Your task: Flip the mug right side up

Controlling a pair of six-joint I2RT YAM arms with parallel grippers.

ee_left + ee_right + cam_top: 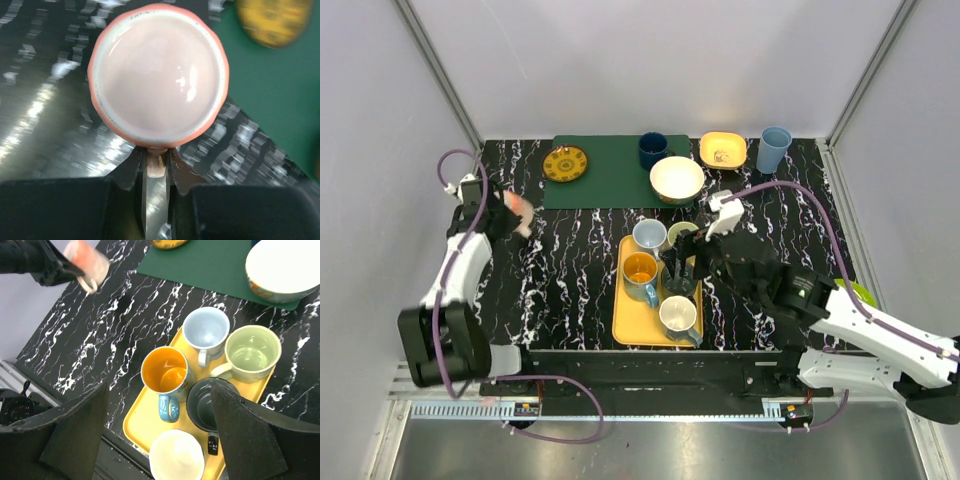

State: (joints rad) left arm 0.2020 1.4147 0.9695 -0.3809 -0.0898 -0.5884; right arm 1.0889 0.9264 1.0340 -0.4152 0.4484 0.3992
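The salmon-pink mug is over at the left side of the black marble table, near the left wall. It hangs from the left gripper, which is pinched tight on the mug's handle. From the wrist camera I look straight at its pale, glossy underside, so its base faces back toward the arm. From above it looks tipped on its side and seems to be off the tabletop.

Well to the right, the right gripper hovers over a yellow tray with its fingers spread wide and nothing between them. Five mugs stand mouth-up on the tray, among them an orange-lined mug, a light blue one and a pale green one. Behind the tray lies a green mat with a small yellow plate and a white bowl on it.
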